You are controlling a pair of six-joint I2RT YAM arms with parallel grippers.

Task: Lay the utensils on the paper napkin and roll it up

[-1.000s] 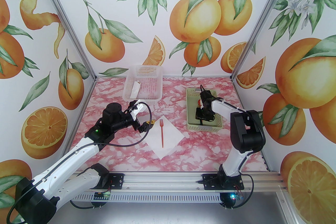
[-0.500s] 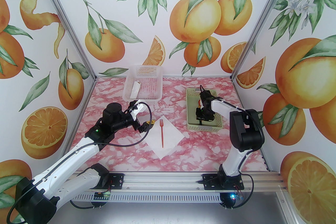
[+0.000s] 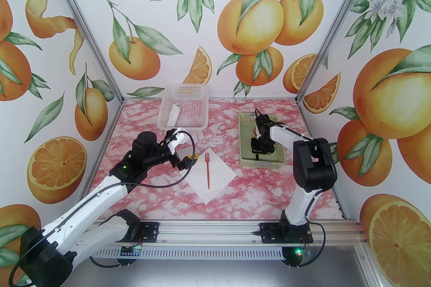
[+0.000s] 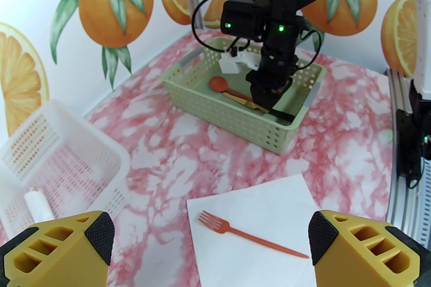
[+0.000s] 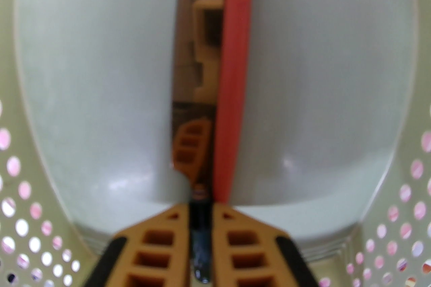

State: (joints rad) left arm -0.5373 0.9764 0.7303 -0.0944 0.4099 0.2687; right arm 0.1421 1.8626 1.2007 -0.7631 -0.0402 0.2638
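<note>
The white paper napkin [image 3: 219, 179] lies mid-table with the orange fork [image 3: 207, 171] on it, tines pointing away. My left gripper [image 3: 188, 160] hovers open over the napkin's left corner; in the left wrist view its yellow fingers [image 4: 357, 245] frame the fork [image 4: 249, 238] and napkin [image 4: 269, 201]. My right gripper [image 3: 257, 148] reaches down into the green basket [image 3: 261, 163]. In the right wrist view it [image 5: 201, 215] is shut on the black handle of the knife [image 5: 197, 60]. The red-orange spoon [image 5: 234, 77] lies against the blade; its round bowl [image 4: 219, 83] points toward the back.
A white mesh basket [image 3: 183, 107] stands at the back left with a slim white paper roll [image 3: 173, 114] inside. Bare pink marble table [image 3: 262, 191] separates the napkin from the right arm's base. Printed walls close in three sides.
The right gripper's fingers have closed on the knife's handle in the green basket, and the right arm shifted slightly. The left arm, napkin and fork have not moved.
</note>
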